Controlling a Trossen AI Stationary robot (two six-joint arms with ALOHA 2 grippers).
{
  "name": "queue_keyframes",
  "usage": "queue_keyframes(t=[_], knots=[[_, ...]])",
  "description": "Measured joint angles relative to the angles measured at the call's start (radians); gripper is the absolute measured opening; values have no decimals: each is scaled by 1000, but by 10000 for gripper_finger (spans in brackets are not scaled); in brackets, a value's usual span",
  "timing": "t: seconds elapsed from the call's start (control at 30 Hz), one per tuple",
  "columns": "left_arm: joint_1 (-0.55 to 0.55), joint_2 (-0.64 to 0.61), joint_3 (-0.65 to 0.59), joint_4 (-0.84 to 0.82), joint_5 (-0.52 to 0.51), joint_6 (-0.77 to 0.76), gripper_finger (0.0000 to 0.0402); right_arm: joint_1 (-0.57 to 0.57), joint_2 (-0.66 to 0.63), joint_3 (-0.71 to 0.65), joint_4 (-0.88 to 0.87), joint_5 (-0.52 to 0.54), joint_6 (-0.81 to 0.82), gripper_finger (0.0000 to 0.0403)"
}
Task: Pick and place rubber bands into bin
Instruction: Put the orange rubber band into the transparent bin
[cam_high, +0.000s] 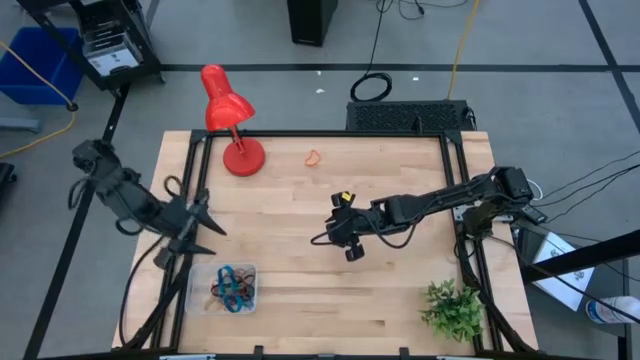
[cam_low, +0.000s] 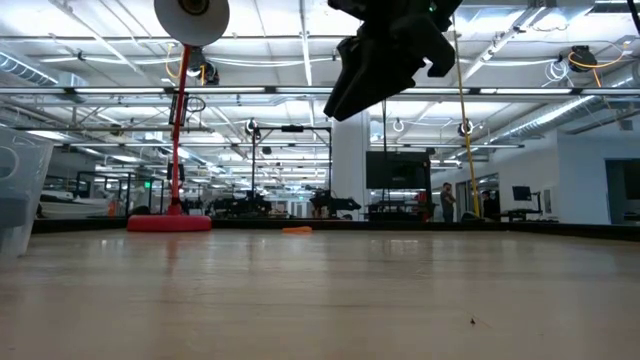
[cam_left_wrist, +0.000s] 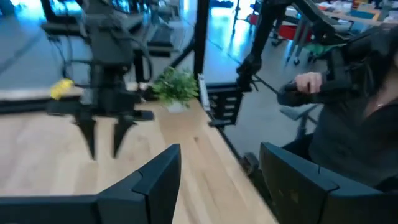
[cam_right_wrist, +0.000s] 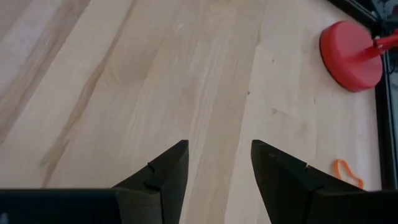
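The clear bin sits near the table's front left, with several rubber bands in black, blue and dark red lying inside it. One orange rubber band lies flat on the wood near the far edge. My left gripper hangs open in the air over the table's left edge, just beyond the bin, with nothing between its fingers. My right gripper is open above the bare middle of the table, slanting down. The low view shows it high up.
A red desk lamp stands on its round base at the far left. A small green plant stands at the front right corner. A person sits beyond the table's front edge, holding a handle.
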Motion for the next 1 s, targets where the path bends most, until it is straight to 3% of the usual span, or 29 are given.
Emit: queue_keyframes(t=[0.17, 0.6, 0.77, 0.9, 1.0], knots=[[18, -129, -103, 38, 10, 74, 225, -6, 0, 0, -13, -1, 11, 171], [32, -475, -570, 339, 55, 123, 225, -6, 0, 0, -13, -2, 57, 171], [46, -547, -704, 476, 47, 210, 225, -9, 0, 0, -1, -67, 59, 171], [80, -577, -769, 506, -5, 185, 225, -19, 0, 0, 30, -157, 57, 171], [112, -582, -803, 510, -16, 164, 225, -27, 0, 0, 49, -158, 51, 171]])
